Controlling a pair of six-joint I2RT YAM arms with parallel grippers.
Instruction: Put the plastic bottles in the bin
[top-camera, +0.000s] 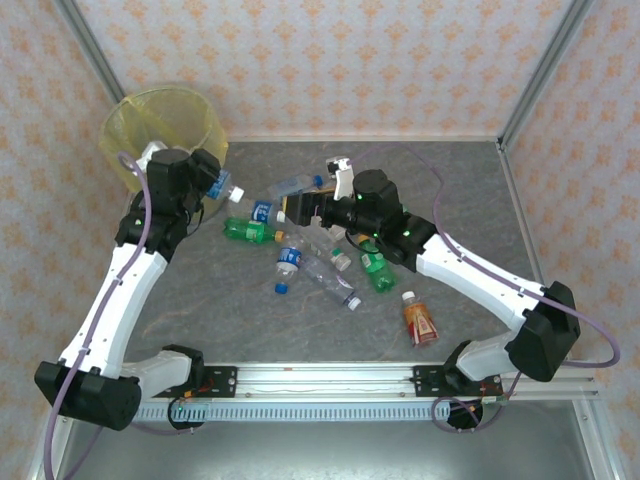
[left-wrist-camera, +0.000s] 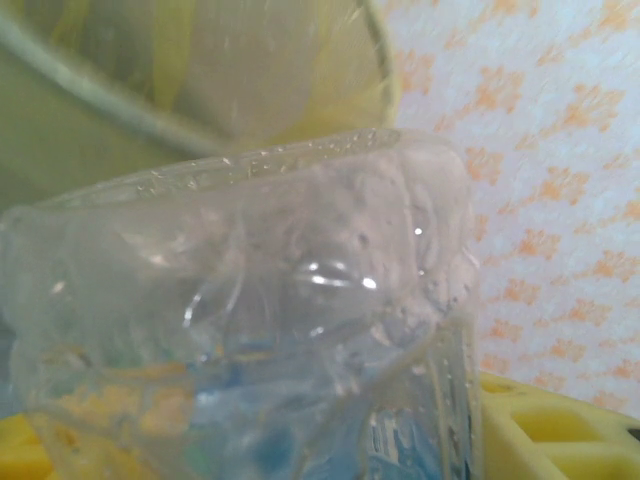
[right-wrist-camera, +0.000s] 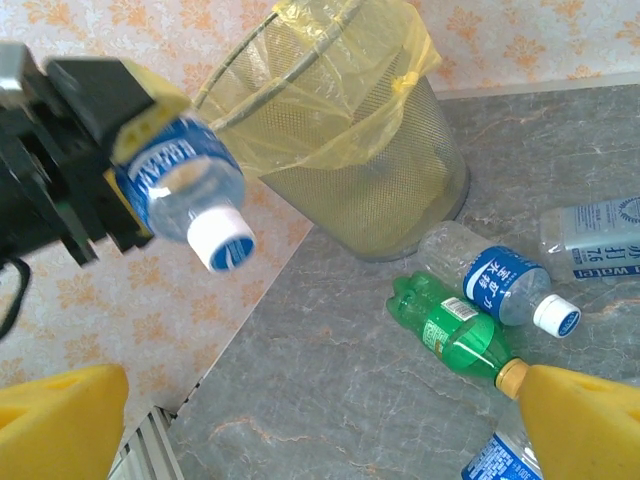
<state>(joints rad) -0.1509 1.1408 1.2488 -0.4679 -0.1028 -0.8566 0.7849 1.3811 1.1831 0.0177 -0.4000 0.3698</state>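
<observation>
The left tool (top-camera: 212, 183) is closed about halfway, its yellow pads clamped on a clear water bottle (right-wrist-camera: 180, 186) with a blue label and a white cap. The bottle is held up off the desk (top-camera: 250, 315), lying roughly level, just beside the yellow-lined wire-mesh bin (right-wrist-camera: 385, 195) at the far left corner. Its cap points away from the bin and toward the middle of the desk. In the left wrist view the bottle's clear, dimpled base sits close to the lens, with the bin's rim just behind it. The bottle is not yet inside the bin.

The right tool (right-wrist-camera: 320, 430) stands wide open with nothing between its yellow fingertips (right-wrist-camera: 60, 425). It hangs over the cluster of loose bottles in the middle of the desk and faces the bin.

On the desk near the bin's foot lie a green bottle (right-wrist-camera: 450, 330) with a yellow cap and a blue-labelled clear bottle (right-wrist-camera: 498, 285) that touches it. More clear and green bottles lie scattered just beyond. An orange-red bottle (top-camera: 420, 322) lies apart, nearer the right arm's base.
</observation>
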